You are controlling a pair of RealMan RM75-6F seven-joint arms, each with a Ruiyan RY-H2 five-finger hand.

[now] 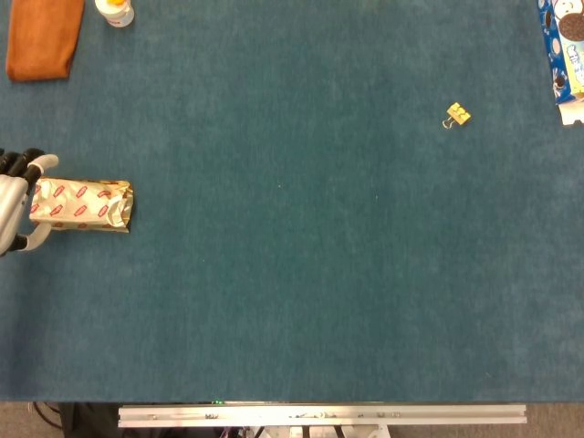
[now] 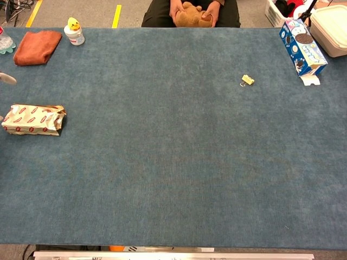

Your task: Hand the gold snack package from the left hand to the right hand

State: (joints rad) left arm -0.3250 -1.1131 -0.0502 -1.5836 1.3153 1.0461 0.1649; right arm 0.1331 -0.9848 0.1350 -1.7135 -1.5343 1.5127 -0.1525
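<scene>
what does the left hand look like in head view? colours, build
Only part of the left hand shows at the frame's left edge: pale grey-white rounded fingers with black segments behind them. No arm, cable, marking or sleeve is visible. The right hand is out of both views.
</scene>
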